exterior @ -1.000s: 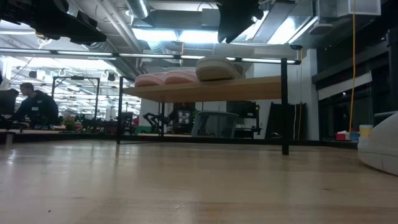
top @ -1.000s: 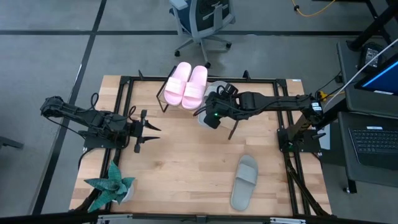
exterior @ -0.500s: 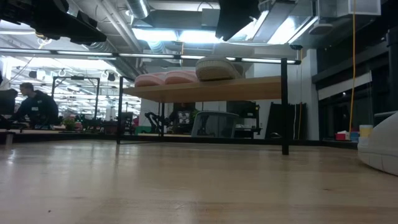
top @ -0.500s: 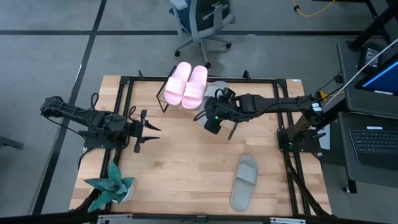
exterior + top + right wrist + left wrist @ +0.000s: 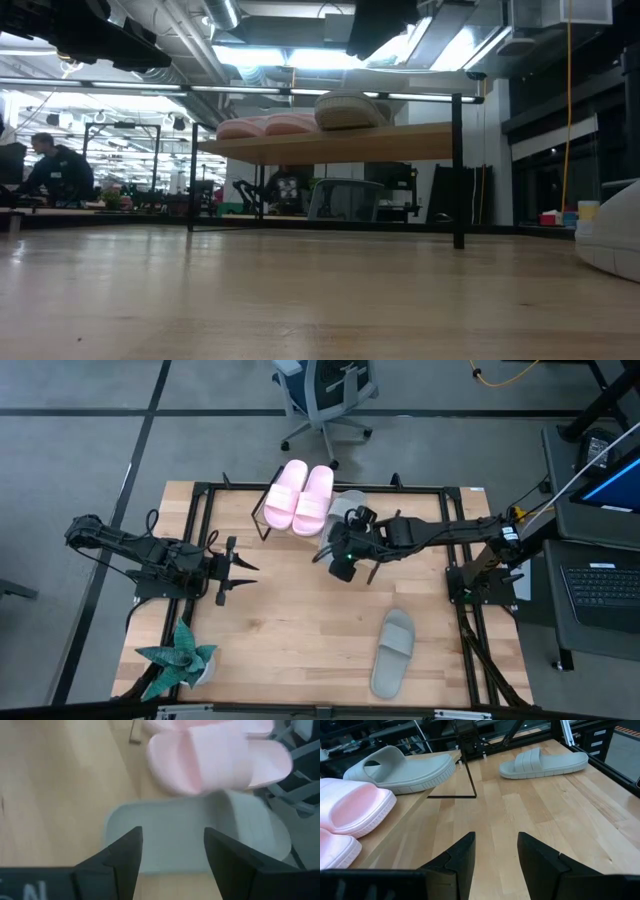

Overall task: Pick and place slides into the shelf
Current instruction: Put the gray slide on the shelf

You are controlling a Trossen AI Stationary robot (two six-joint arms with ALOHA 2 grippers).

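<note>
Two pale pink slides (image 5: 300, 496) and one grey-green slide (image 5: 347, 506) rest sole-down, side by side, on the slanted wood shelf (image 5: 400, 142). A second grey-green slide (image 5: 393, 651) lies flat on the table near the front right. My right gripper (image 5: 335, 550) hangs open above the near end of the shelf's grey-green slide (image 5: 200, 835), clear of it. My left gripper (image 5: 240, 568) stands open at the table's left with nothing between its fingers (image 5: 465, 855).
A potted plant (image 5: 180, 660) stands at the near left corner. A black metal frame (image 5: 200, 490) runs round the table's edge. Bare wood lies between the shelf and the loose slide. An office chair (image 5: 325, 395) stands beyond the far edge, and a person (image 5: 55, 170) sits in the room behind.
My right gripper, open throughout, has drawn back a little from the shelf toward the table's near edge and has turned slightly. More of the grey-green slide on the shelf now shows; the slide itself has stayed put.
</note>
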